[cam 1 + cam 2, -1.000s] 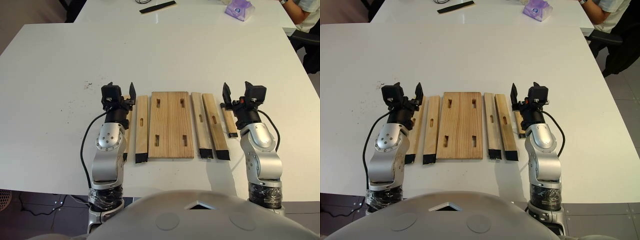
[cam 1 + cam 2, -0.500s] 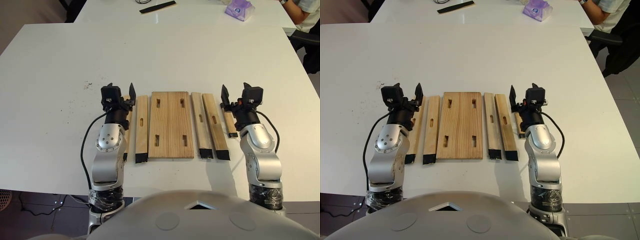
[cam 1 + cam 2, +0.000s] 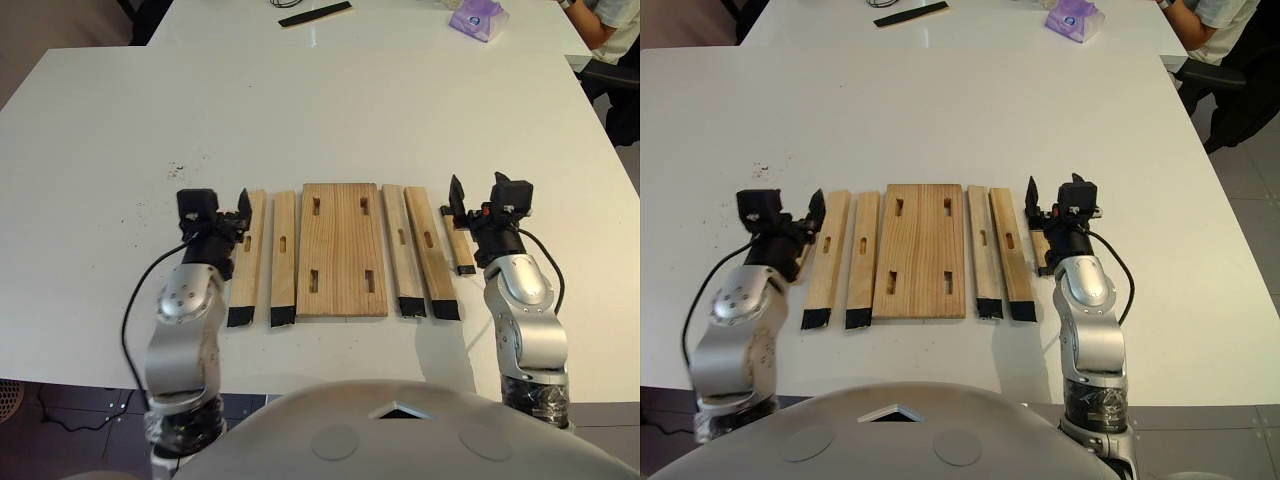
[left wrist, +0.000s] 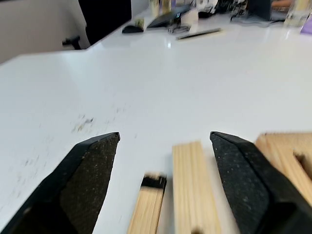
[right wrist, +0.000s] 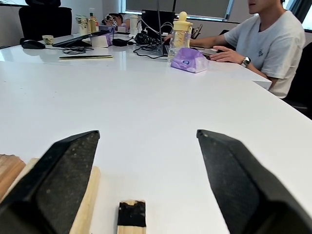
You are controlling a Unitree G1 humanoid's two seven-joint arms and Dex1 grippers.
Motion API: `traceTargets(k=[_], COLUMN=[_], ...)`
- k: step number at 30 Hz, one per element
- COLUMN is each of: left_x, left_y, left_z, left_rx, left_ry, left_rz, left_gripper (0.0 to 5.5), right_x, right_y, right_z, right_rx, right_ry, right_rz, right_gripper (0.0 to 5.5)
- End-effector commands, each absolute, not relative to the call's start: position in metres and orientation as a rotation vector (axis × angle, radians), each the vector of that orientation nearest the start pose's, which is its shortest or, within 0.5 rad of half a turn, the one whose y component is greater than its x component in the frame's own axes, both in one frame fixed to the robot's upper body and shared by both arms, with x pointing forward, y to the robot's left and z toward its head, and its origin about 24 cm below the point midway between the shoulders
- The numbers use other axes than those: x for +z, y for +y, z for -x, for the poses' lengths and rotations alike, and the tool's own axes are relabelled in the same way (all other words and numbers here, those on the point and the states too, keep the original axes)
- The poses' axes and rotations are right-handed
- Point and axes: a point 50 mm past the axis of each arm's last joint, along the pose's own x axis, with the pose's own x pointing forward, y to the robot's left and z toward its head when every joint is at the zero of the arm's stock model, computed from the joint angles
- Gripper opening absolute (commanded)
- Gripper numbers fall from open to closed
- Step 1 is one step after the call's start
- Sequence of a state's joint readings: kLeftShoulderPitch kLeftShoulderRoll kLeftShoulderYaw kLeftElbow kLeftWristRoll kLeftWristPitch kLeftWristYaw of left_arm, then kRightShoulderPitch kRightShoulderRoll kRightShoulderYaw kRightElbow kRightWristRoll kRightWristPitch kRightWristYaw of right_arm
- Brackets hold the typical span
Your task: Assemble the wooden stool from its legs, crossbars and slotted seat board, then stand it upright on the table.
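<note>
- The seat board (image 3: pixel 342 250) lies flat in the middle of the white tabletop (image 3: pixel 350 120) with its four slots facing up. Nothing is joined to it, so assembly looks not yet begun.
- Two left slats (image 3: pixel 284 258) and two right slats (image 3: pixel 430 252) lie flat beside the board and parallel to it. Each has a slot and one dark end, and these are likely the legs.
- A short bar (image 3: pixel 460 245) lies just beside the outer right slat and is probably a crossbar.
- The parts sit in a row with narrow gaps between them, which should let each one be gripped from its end without disturbing the next.
- The left claw (image 3: pixel 218 205) is spread wide and empty, low over the far end of the outer left slat.
- In the left wrist view, that slat's end and a second short bar (image 4: pixel 152 195) with a dark tip lie between its fingers (image 4: pixel 90 170).
- The right claw (image 3: pixel 478 200) is also spread wide and empty, above the far end of the short bar, whose dark tip (image 5: pixel 131 214) sits between its fingers (image 5: pixel 68 165).
- The dark ends of the slats point toward the near tabletop edge, which leaves little room there.
- Beyond the parts and out to both sides, the tabletop is broad and bare. That seems the better space for turning pieces and standing the stool.
</note>
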State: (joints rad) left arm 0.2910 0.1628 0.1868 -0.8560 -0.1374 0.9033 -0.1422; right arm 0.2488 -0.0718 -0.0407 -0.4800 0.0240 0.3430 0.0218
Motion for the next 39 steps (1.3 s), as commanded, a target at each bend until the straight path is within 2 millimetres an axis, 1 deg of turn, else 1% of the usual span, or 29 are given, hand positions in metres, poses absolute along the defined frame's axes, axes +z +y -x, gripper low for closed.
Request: traceTargets(k=[1, 4, 9, 11, 14, 17, 21, 24, 31, 37, 39], left_x=[0.105, 0.095, 0.082, 0.077, 0.059, 0.047, 0.037, 0.028, 0.017, 0.014, 0.015], left_y=[0.225, 0.238, 0.241, 0.242, 0.249, 0.248, 0.239, 0.242, 0.248, 0.254, 0.256], left_z=[-0.159, -0.154, -0.146, -0.145, -0.147, -0.144, -0.136, -0.132, -0.129, -0.131, -0.135], left_rx=[-0.058, -0.069, -0.043, -0.045, -0.072, -0.128, -0.229, -0.218, -0.143, -0.074, -0.069], left_ry=[0.457, 0.551, 0.605, 0.614, 0.671, 0.709, 0.766, 0.811, 0.881, 0.891, 0.866], left_rz=[-0.148, -0.143, -0.103, -0.101, -0.110, -0.104, -0.057, -0.041, 0.026, 0.061, 0.019], left_gripper=[3.45, 3.45, 3.45, 3.45, 3.45, 3.45, 3.45, 3.45, 2.56, 1.72, 1.37], right_x=[0.064, 0.067, 0.082, 0.082, 0.081, 0.083, 0.082, 0.081, 0.077, 0.076, 0.077], right_y=[-0.182, -0.185, -0.196, -0.198, -0.195, -0.190, -0.192, -0.192, -0.191, -0.187, -0.187], right_z=[-0.181, -0.181, -0.194, -0.195, -0.197, -0.202, -0.202, -0.202, -0.201, -0.202, -0.203], right_rx=[-0.172, -0.194, -0.198, -0.192, -0.169, -0.137, -0.136, -0.127, -0.121, -0.114, -0.115], right_ry=[0.120, 0.105, 0.050, 0.049, 0.054, 0.046, 0.054, 0.063, 0.083, 0.085, 0.080], right_rz=[0.042, 0.049, 0.071, 0.075, 0.076, 0.075, 0.080, 0.084, 0.087, 0.083, 0.082], right_gripper=[3.69, 3.69, 3.69, 3.69, 3.69, 3.69, 3.69, 3.69, 3.69, 3.69, 3.69])
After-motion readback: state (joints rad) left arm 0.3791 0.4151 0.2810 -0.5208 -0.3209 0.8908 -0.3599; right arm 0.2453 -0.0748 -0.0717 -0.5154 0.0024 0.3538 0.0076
